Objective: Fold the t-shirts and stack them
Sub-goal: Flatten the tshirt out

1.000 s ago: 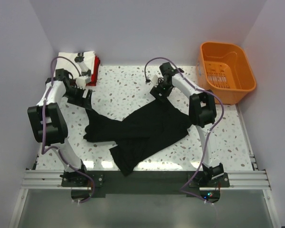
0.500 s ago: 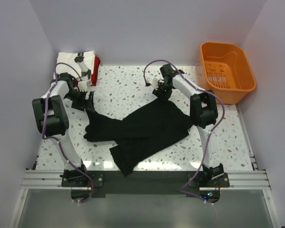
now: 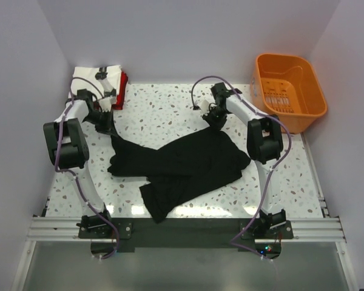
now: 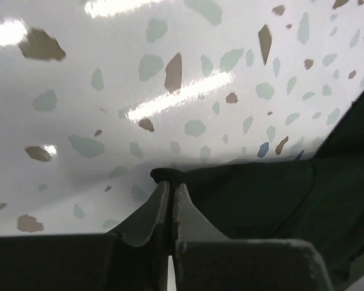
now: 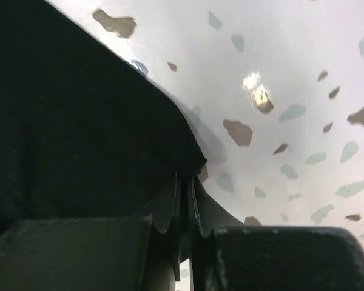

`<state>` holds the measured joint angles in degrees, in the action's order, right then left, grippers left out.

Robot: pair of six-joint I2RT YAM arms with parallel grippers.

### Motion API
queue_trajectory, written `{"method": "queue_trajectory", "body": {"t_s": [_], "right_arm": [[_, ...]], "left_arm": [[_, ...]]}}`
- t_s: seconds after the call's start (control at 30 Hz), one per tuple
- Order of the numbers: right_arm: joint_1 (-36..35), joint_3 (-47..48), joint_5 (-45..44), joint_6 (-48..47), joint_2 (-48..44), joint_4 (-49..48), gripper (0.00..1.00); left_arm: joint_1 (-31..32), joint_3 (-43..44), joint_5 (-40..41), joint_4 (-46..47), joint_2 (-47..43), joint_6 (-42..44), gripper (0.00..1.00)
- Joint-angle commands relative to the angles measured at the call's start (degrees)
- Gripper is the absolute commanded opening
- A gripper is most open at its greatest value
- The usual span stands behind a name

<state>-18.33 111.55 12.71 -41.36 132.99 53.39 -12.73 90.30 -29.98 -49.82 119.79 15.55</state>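
Black shirt [image 3: 182, 167]: crumpled, mid-table.
Left gripper [image 4: 170, 182]: clamped on its left corner.
Right gripper [image 5: 184, 180]: clamped on its far corner.
Table [image 3: 164, 109]: glossy white, speckled.
Walls [image 3: 188, 36]: plain, pale.
Top view only: basket [image 3: 288, 91], far right.

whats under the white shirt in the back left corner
A red t-shirt: only its edge shows along the right side of the white t-shirt. The rest of it, and anything else beneath, is covered.

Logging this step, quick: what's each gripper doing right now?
Left gripper: shut on a corner of the black t-shirt.
Right gripper: shut on an edge of the black t-shirt.
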Motion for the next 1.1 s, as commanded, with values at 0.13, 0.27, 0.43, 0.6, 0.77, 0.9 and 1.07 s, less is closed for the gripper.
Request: {"method": "queue_trajectory", "body": {"t_s": [0.13,0.27,0.43,0.6,0.77,0.9,1.07], "right_arm": [[7.3,-2.2,4.7,13.8,-13.4,-0.4,0.0],[9.1,-8.9,7.2,15.6,-21.3,-3.9,0.0],[9.1,-17.3,8.8,16.2,-28.4,-6.8,0.0],[9.0,-25.2,8.2,11.1,-32.6,-4.6,0.0],[7.5,-31.9,8.3,6.8,-34.5,-5.0,0.0],[5.1,-29.5,10.1,0.0,-31.9,5.8,0.01],[5.9,-25.0,12.4,-1.9,-28.6,13.8,0.62]], "left_arm": [[-0.2,12.5,-8.2,1.4,-7.0,6.6,0.0],[0.2,13.2,-11.6,-0.1,-11.8,11.9,0.0],[0.3,8.0,-12.0,-0.5,-15.9,17.6,0.0],[0.2,0.8,-9.8,-1.1,-19.0,21.4,0.0],[0.3,-5.4,-8.1,0.1,-21.1,22.5,0.0],[0.3,-5.8,-7.0,-0.6,-19.9,23.6,0.0],[0.3,-3.3,-6.8,-1.5,-18.2,23.6,0.0]]}}
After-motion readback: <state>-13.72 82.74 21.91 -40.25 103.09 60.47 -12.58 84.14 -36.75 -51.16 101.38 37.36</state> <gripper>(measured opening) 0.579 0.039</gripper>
